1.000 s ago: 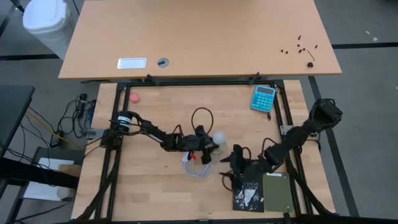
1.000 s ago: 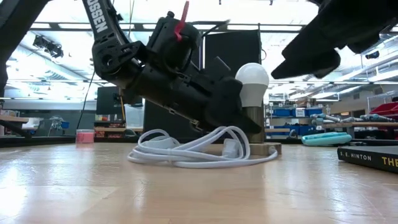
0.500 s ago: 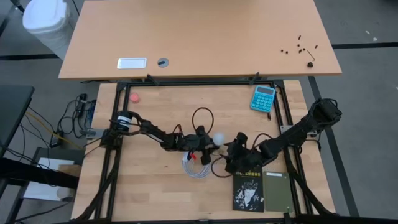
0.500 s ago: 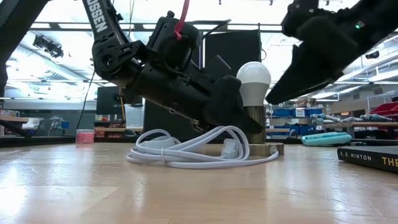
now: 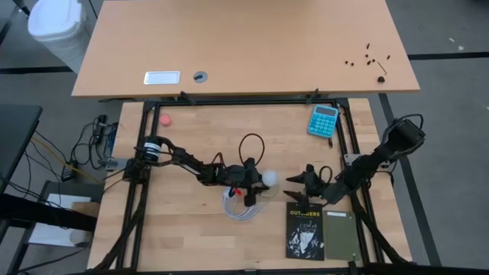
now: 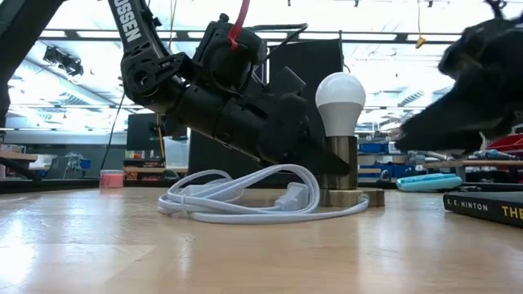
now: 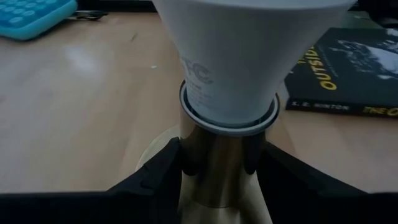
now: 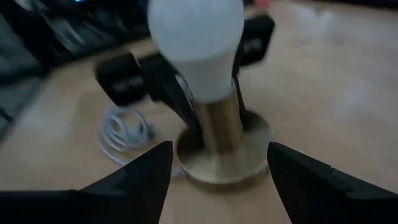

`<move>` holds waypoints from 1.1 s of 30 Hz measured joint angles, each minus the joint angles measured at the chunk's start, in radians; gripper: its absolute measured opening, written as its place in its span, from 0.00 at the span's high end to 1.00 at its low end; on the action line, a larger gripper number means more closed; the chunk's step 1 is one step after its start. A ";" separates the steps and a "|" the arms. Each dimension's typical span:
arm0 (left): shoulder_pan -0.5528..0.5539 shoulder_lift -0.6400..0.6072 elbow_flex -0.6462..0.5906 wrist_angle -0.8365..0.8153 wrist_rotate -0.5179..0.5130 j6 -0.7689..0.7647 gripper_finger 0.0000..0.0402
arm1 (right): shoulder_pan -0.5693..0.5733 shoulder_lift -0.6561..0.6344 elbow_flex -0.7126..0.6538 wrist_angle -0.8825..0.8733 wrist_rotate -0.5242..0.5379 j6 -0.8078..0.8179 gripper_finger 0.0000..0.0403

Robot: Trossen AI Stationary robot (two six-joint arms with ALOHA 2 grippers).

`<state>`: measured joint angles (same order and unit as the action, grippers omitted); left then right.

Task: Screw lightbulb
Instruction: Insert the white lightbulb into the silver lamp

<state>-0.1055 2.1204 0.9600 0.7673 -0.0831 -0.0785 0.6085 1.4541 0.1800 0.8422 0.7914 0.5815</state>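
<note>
wooden tabletop before you: your left gripper [image 7: 221, 171] pinches the brass socket stem [image 6: 339, 163] under the upright lightbulb [image 6: 340, 94] at mid-table; your right gripper [image 5: 294, 189] hangs just right, fingers spread.

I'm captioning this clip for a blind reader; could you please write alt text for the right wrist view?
A white lightbulb stands upright in a brass socket stem on a round base, which the left end effector clamps from behind. The right end effector faces it with fingers open, apart from the bulb; a coiled white cable lies beside on the wooden table.
</note>
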 joint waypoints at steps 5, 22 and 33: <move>0.000 0.000 0.000 0.000 0.028 0.033 0.54 | -0.012 0.060 0.001 0.127 -0.004 -0.113 0.30; -0.002 0.001 -0.002 0.008 0.070 0.044 0.54 | -0.136 0.110 0.154 0.062 -0.177 -0.290 0.15; -0.003 0.001 -0.001 0.008 0.071 0.022 0.54 | -0.154 0.110 0.196 -0.004 -0.274 -0.240 0.19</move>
<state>-0.1089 2.1212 0.9588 0.7757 -0.0121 -0.0566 0.4546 1.5642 0.3759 0.8377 0.5172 0.3411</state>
